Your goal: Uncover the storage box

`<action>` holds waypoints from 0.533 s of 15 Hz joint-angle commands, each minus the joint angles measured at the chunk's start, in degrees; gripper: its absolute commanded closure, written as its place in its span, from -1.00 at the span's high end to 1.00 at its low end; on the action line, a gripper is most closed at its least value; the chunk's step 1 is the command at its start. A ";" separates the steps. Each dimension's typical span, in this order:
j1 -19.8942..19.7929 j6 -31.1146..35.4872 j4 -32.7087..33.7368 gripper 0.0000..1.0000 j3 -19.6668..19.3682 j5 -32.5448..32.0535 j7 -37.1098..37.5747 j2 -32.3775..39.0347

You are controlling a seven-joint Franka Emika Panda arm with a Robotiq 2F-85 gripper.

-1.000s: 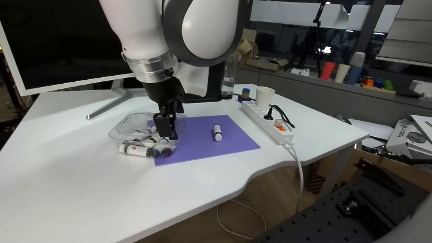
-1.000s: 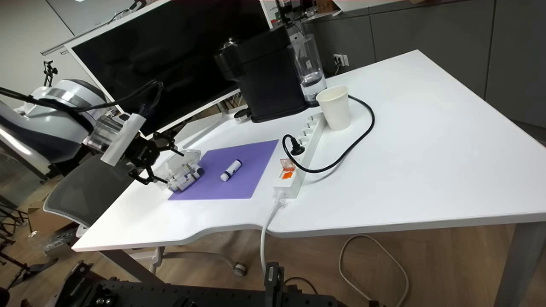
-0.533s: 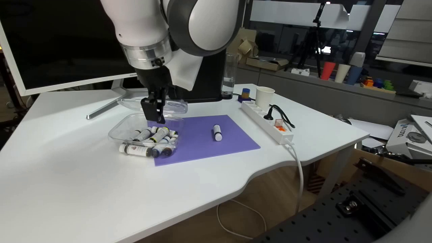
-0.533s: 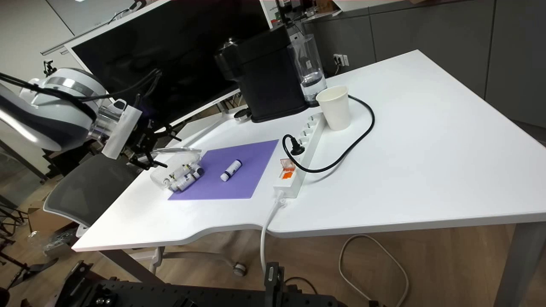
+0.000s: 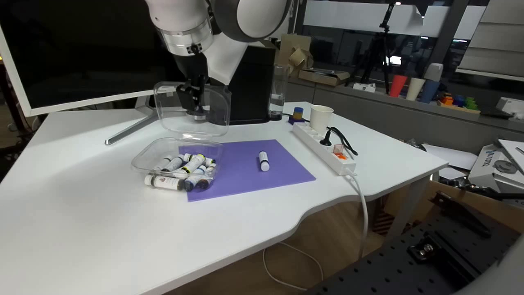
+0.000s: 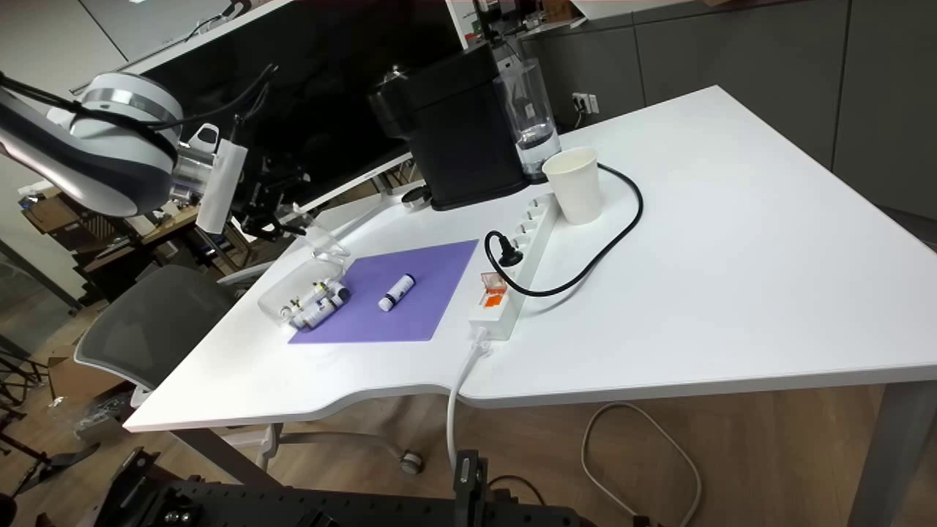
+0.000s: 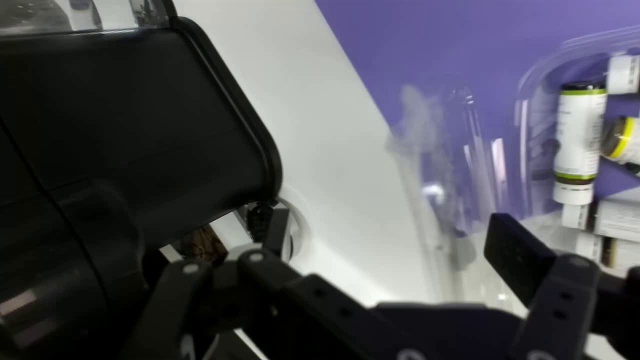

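Observation:
The storage box [image 5: 144, 159] is a shallow see-through tray on the white desk, partly over the purple mat. It also shows in an exterior view [image 6: 274, 296] and at the right of the wrist view [image 7: 524, 125]. Several small labelled vials [image 5: 174, 164] lie in it. Its clear lid [image 5: 172, 116] stands nearly upright along the box's far edge, blurred in the wrist view [image 7: 425, 165]. My gripper [image 7: 388, 222] is open, fingers wide apart, with the lid's edge between them. In both exterior views the gripper [image 5: 196, 108] is at the raised lid, above the box's far edge.
A purple mat [image 5: 245, 164] bears a single vial [image 5: 263, 160]. Behind stand a tall black box [image 5: 256, 86], a clear water container [image 5: 278, 92] and a monitor [image 5: 82, 53]. A power strip [image 5: 323, 147] and a white cup [image 5: 320, 118] stand beyond the mat.
The gripper has risen from low over the box. The lid has swung from low over the box, through a shallow tilt, to nearly upright at the far edge. The box stays put.

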 commanded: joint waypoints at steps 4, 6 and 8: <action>-0.20 -5.26 3.62 1.00 -2.42 -2.59 5.18 -3.75; -2.83 -6.33 3.41 1.00 -0.29 0.36 2.58 -5.31; -4.26 -5.57 2.20 1.00 0.25 4.50 -0.70 -7.48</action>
